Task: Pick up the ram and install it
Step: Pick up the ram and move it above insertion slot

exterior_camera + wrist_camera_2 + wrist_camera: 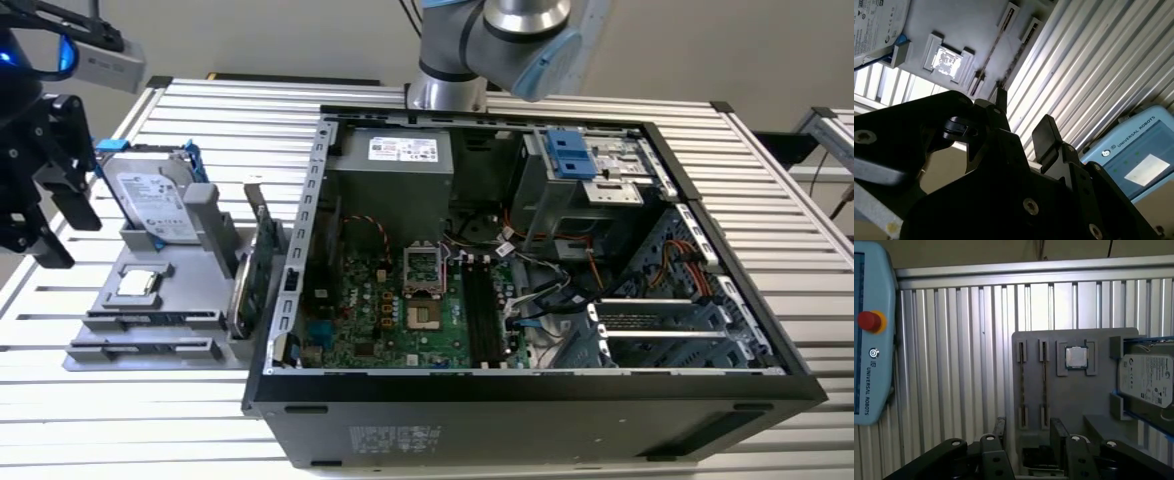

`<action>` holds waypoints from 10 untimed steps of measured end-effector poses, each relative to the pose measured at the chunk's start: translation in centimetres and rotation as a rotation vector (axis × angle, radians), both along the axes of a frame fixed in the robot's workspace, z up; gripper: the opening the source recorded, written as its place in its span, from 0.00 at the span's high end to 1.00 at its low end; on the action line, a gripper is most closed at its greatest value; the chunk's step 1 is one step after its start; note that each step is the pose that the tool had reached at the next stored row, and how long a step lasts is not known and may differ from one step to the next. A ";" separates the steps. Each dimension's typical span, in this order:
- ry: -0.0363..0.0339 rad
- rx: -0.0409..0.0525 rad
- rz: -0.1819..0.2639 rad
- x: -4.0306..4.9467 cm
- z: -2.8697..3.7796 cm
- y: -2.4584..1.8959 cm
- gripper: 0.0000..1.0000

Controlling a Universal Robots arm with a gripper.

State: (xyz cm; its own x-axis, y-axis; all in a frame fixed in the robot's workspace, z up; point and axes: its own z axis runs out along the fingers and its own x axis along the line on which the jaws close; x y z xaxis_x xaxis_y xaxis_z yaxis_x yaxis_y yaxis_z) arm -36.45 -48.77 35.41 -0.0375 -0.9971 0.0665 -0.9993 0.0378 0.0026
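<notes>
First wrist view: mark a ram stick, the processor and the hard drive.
Thin dark ram stick [1044,385]: first wrist view, its upturned edge.
Square silver processor [1075,357]: first wrist view, lid centre.
Silver hard drive [1146,380]: first wrist view, white label.

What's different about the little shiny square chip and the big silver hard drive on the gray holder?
The square chip is much smaller than the hard drive. The chip lies flat in a shallow pocket of the gray holder, while in the exterior view the hard drive stands up on its edge. The hard drive sits in a blue frame; the chip has none. Both are silvery and share that holder.
</notes>
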 end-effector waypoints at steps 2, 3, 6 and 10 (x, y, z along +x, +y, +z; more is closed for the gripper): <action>0.0001 -0.0019 0.000 0.00 -0.17 0.02 0.00; 0.0001 -0.0024 0.000 0.00 -0.26 0.03 0.00; 0.0001 -0.0039 0.000 0.00 -0.49 0.03 0.00; 0.0002 -0.0073 0.000 0.00 -0.78 0.07 0.00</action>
State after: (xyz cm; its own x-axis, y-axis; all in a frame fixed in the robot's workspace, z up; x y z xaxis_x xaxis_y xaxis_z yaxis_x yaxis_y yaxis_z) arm -36.46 -48.70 34.64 -0.0375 -0.9966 0.0738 -0.9993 0.0378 0.0025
